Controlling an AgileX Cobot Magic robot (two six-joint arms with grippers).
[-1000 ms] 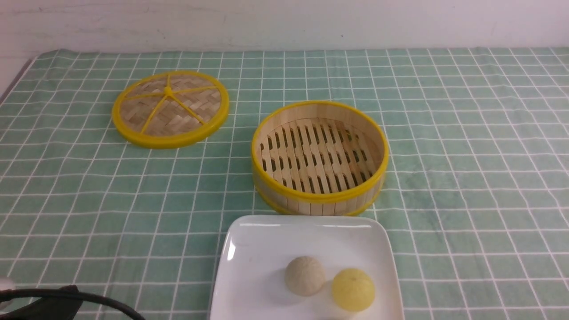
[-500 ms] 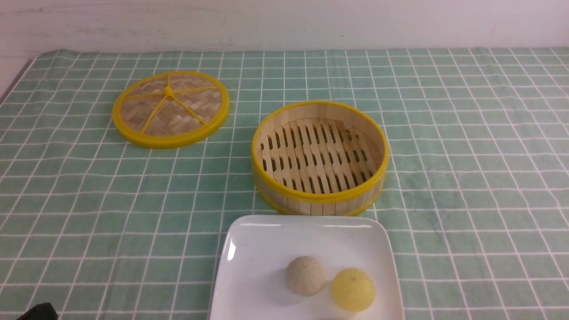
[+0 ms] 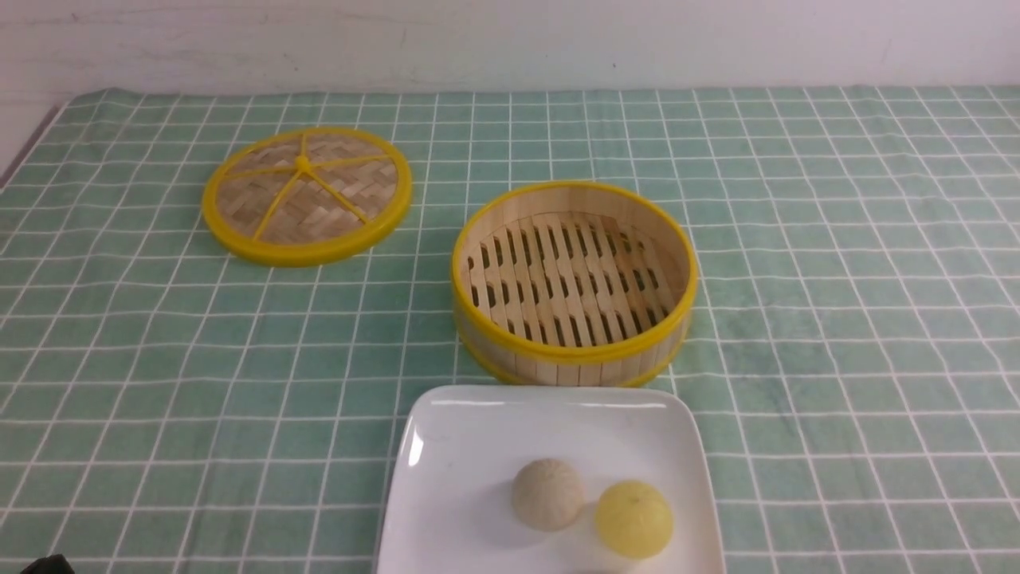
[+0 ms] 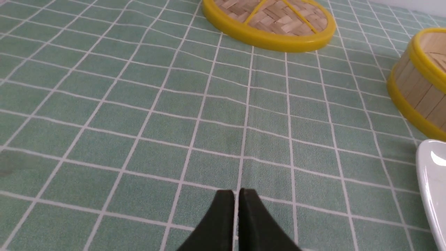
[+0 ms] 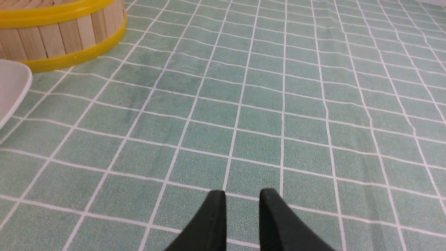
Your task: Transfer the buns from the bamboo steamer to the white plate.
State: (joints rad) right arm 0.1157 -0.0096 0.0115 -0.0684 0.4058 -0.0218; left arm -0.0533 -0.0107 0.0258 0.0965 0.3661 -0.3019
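The round light-wood bamboo steamer [image 3: 574, 283] with yellow rims stands on the green checked tabletop [image 3: 837, 263] with nothing on its slotted floor. Just in front of it, the glossy white square plate [image 3: 470, 454] carries 1 beige pleated bun [image 3: 547, 494] beside a bright yellow ball [image 3: 633, 518]. The flat woven lid [image 3: 307, 194] lies well apart, toward the left. The left claw [image 4: 236, 195] shows a hairline slit, holding nothing. The right claw [image 5: 242, 197] stands narrowly parted, empty.
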